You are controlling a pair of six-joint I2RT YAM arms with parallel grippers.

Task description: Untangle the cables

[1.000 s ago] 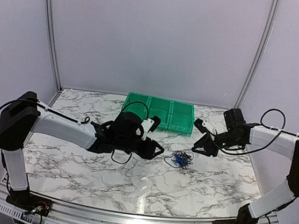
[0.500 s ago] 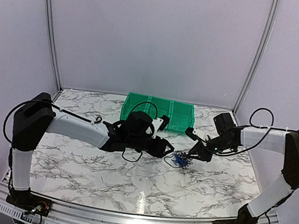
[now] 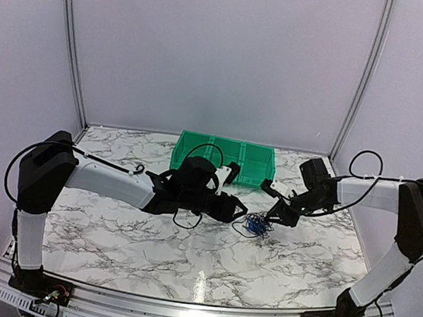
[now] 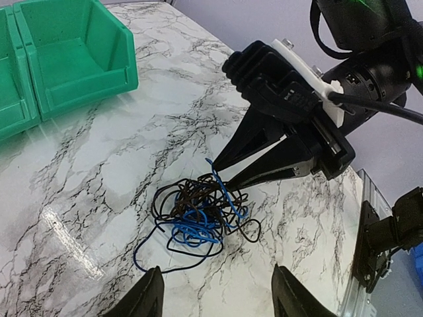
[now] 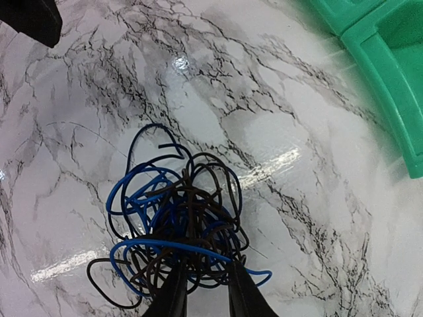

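At the centre of the table point(image 3: 119, 228), top view: cables point(image 3: 253, 225) are seen as one small knotted clump, black w/ blue, lying flat on the marble near the green bins point(image 3: 226, 160). The clump is flanked from both sides, w/ the left gripper point(image 3: 238, 209) just beside it and the right gripper point(image 3: 275, 216) at its opposite edge. This arrangement is judged to be meant for pulling strands in opposite directions.

Left wrist view: cables point(image 4: 198, 211) are framed between the left fingers point(image 4: 149, 297), which are held wide apart w/ nothing between them, short of the clump. Opposite, the right gripper point(image 4: 223, 173) is tilted down, its tips converged on the clump's far edge where a blue strand sticks up. Two bins are shown well apart from the action.

Right wrist view: right fingers point(image 5: 175, 294) are set narrowly apart, w/ dark strands caught between them at the near edge of the cables point(image 5: 175, 224). A pinch appears taken, though how firm can't be told. Blue and black loops are spread away from the tips, and no strand is yet separated. The task is judged to be at an early stage: one side is anchored, approx., so the other can be picked at.
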